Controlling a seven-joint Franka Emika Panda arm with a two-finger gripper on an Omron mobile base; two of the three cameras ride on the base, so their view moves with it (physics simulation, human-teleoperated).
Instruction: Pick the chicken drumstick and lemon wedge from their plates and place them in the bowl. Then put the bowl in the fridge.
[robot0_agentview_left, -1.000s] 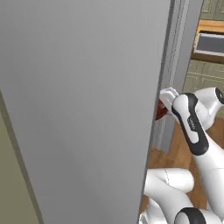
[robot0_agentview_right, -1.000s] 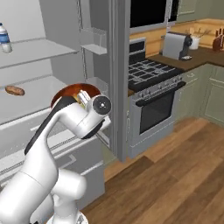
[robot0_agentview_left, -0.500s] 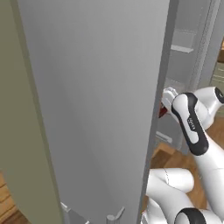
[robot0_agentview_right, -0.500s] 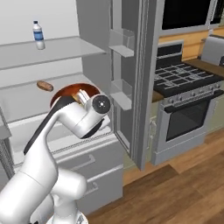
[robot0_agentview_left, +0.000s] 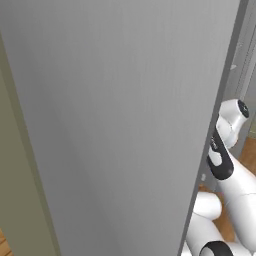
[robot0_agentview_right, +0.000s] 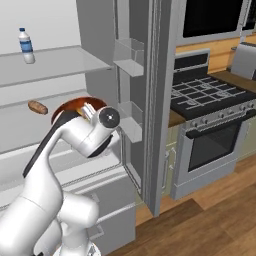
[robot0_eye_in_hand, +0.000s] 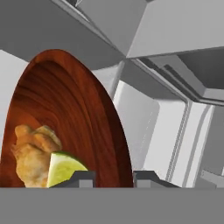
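Observation:
My gripper is shut on the rim of the glossy reddish-brown bowl. The golden-brown chicken drumstick and the yellow-green lemon wedge lie together inside it. In the right base view the bowl hangs in front of the open fridge, level with its middle shelf and partly hidden behind my wrist. The fridge's big grey door stands open across the left base view. Both plates are out of view.
A water bottle stands on the upper fridge shelf and a small brown loaf lies on the middle shelf, left of the bowl. Door bins line the other open door. A stove stands to the right.
The whole picture has shifted in both base views, so the base has moved; the fridge interior sits larger and nearer. The bowl stays in the gripper, held the same way.

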